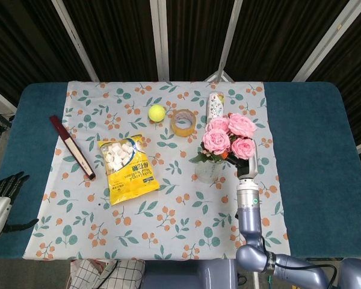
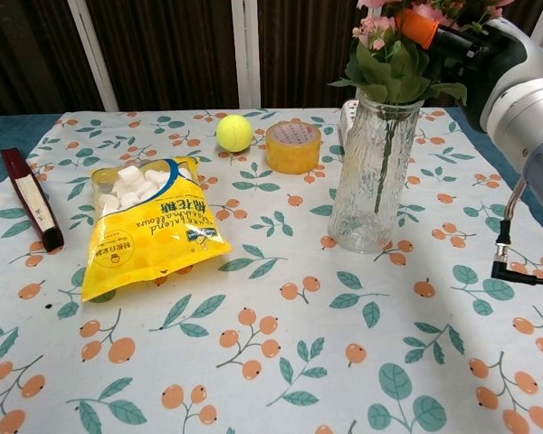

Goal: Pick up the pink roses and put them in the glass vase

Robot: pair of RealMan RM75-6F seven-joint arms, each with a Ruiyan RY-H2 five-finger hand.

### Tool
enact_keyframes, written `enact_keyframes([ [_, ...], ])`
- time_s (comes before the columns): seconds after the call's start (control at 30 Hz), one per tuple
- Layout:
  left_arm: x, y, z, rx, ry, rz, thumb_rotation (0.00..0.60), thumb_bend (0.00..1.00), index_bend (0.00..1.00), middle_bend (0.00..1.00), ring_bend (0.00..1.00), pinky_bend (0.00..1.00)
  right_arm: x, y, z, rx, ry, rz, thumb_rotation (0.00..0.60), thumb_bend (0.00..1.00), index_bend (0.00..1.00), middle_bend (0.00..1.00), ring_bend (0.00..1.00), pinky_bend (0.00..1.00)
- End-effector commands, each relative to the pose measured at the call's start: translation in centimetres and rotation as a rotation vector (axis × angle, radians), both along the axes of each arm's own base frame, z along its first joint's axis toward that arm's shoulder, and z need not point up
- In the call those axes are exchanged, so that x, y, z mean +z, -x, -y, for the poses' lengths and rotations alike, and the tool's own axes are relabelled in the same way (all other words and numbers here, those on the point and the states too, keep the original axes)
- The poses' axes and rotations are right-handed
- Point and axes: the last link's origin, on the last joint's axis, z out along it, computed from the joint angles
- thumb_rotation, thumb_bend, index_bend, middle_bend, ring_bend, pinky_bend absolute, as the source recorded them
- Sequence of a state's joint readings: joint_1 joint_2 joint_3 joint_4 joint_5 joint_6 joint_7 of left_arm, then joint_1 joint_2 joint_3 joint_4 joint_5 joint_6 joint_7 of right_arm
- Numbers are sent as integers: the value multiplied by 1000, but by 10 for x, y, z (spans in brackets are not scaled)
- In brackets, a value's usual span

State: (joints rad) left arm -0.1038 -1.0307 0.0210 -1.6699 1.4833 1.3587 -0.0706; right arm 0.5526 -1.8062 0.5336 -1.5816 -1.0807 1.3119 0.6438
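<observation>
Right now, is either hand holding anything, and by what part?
The right hand grips the pink roses at the top of the stems, just under the blooms; the stems are already down inside the glass vase. The left hand holds nothing.

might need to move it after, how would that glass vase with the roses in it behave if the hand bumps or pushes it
The glass vase looks tall and narrow, with the pink roses bunched above its rim, so it is probably top-heavy and apt to tip if pushed high up. Being glass, it is likely rigid, breakable and perhaps slippery. On the printed tablecloth a low push might drag the cloth.
</observation>
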Motion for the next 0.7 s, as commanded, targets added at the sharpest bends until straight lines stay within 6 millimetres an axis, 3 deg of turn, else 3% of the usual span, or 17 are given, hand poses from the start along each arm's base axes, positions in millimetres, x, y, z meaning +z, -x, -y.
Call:
enact_keyframes([
  [0.03, 0, 0, 0, 0, 0, -1, 600, 0, 0, 0, 0, 0, 0, 0, -3, 31, -9, -23, 600, 359, 4, 172, 139, 69],
  [0.1, 0, 0, 0, 1, -1, 0, 600, 0, 0, 0, 0, 0, 1, 1, -5, 49, -20, -42, 600, 358, 0, 90, 61, 29],
  [0.23, 0, 0, 0, 1, -1, 1, 600, 0, 0, 0, 0, 0, 4, 8, -7, 64, -62, -86, 600, 355, 0, 8, 1, 0],
  [0.7, 0, -1, 1, -11, -7, 4, 600, 0, 0, 0, 0, 0, 19, 39, -32, 88, -114, -328, 600, 353, 0, 0, 0, 0],
])
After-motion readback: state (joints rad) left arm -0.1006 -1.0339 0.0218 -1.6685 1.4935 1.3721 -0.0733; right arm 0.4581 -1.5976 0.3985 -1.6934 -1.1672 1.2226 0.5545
